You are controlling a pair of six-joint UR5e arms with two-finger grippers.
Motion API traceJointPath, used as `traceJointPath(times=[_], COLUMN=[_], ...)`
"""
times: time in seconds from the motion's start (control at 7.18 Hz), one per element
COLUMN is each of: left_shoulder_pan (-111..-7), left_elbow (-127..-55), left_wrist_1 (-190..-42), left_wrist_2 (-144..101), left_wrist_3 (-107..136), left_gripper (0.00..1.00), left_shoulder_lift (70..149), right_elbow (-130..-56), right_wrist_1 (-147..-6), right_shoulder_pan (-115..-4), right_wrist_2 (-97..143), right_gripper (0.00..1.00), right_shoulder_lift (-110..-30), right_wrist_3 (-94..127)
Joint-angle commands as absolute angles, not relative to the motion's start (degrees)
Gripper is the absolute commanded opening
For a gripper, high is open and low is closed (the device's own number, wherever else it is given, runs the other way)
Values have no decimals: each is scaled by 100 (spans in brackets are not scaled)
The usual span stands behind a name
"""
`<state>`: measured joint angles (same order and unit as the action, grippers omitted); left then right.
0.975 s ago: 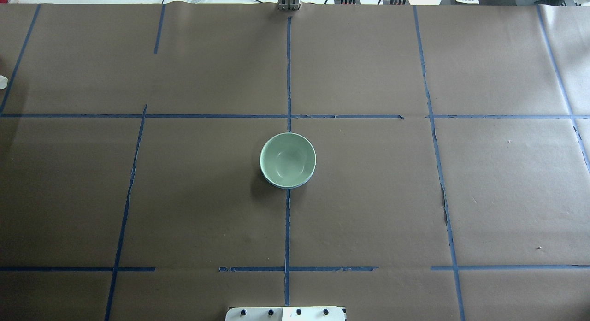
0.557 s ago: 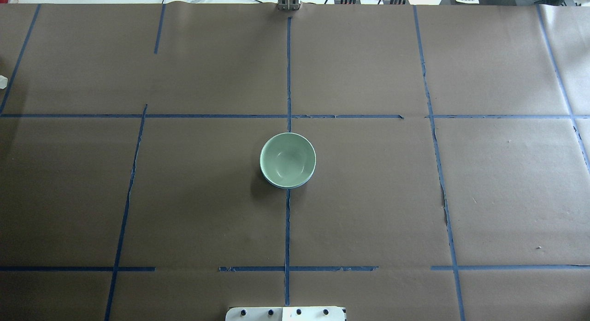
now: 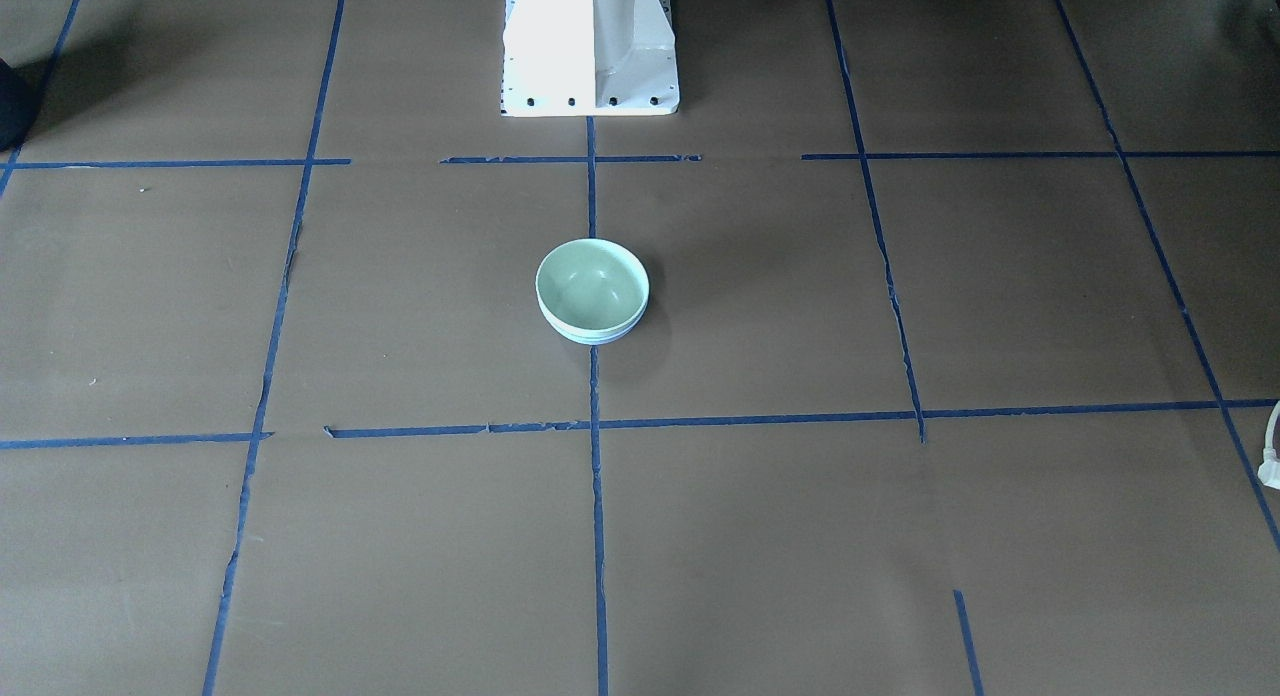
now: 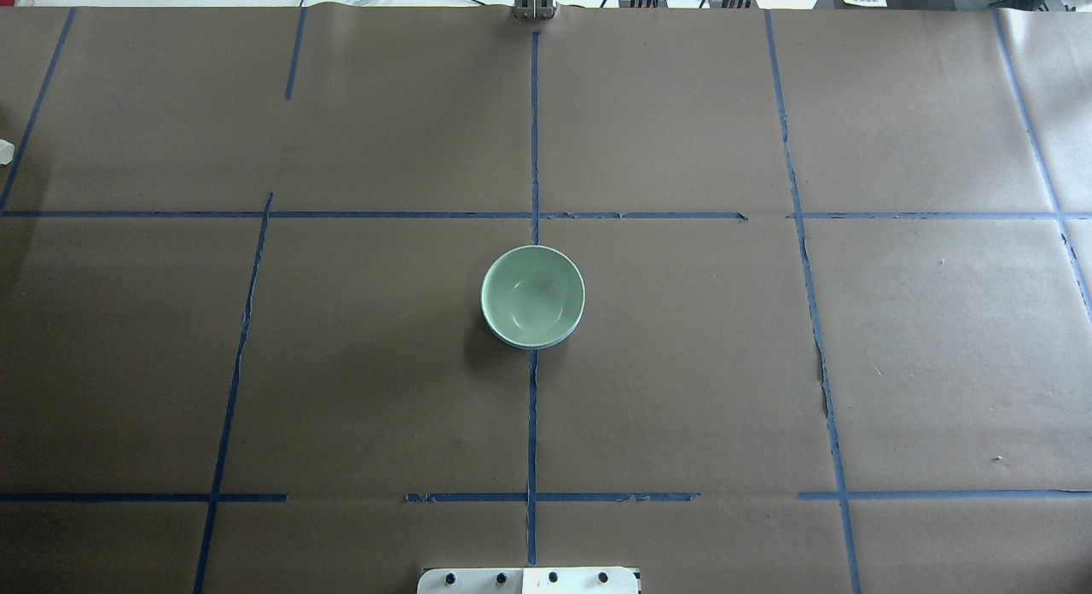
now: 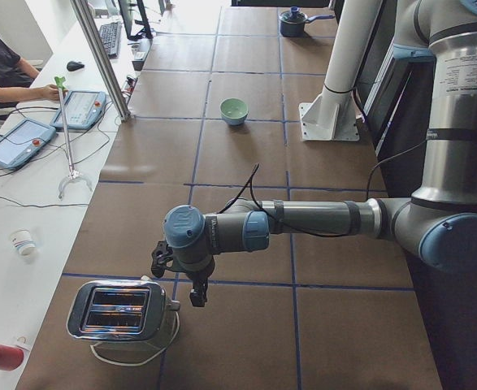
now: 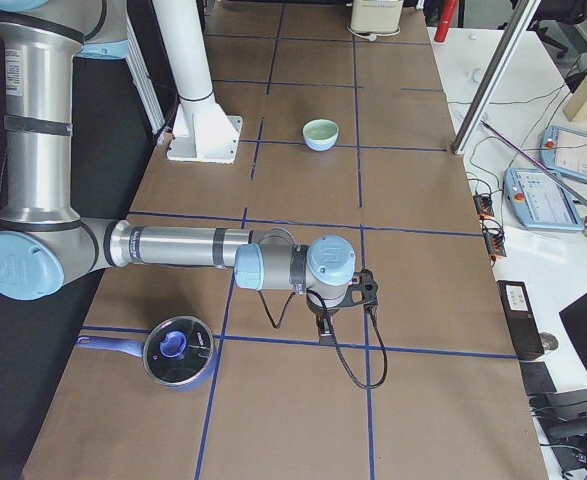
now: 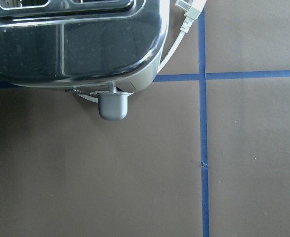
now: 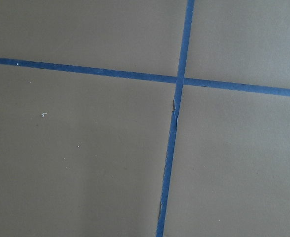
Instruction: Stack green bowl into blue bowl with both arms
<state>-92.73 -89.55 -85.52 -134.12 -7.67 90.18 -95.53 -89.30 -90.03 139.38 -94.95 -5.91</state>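
The green bowl (image 4: 532,294) sits nested inside the blue bowl (image 4: 534,346) at the middle of the table; only a thin blue rim shows beneath it. The stack also shows in the front view, green bowl (image 3: 590,284) over blue bowl (image 3: 594,337), and small in both side views (image 5: 234,110) (image 6: 321,132). Neither arm is near the bowls. My left gripper (image 5: 196,297) hangs beside a toaster at the table's left end. My right gripper (image 6: 323,334) hangs over tape lines at the right end. I cannot tell whether either is open or shut.
A chrome toaster (image 5: 118,312) with its cord stands under the left wrist (image 7: 70,39). A blue lidded pot (image 6: 178,352) stands near the right arm. The white pedestal base (image 3: 590,51) is at the robot's side. An operator and teach pendants are beyond the table edge.
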Motion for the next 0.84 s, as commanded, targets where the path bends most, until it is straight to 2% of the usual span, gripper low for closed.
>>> traceJointPath(times=[0.0, 0.7], left_shoulder_pan=[-9264, -9264], left_elbow=[-8956, -8956], left_wrist_1=[-8552, -8552], left_wrist_2=[-13412, -13421], left_wrist_3=[-773, -773], left_gripper=[100, 100], left_shoulder_lift=[9018, 9018], right_elbow=[-9536, -9510], right_wrist_1=[-8930, -8938], right_shoulder_pan=[-9009, -9017], right_wrist_2=[13922, 13860], right_gripper=[100, 100], right_shoulder_lift=[-9501, -9527], right_wrist_3=[-598, -580])
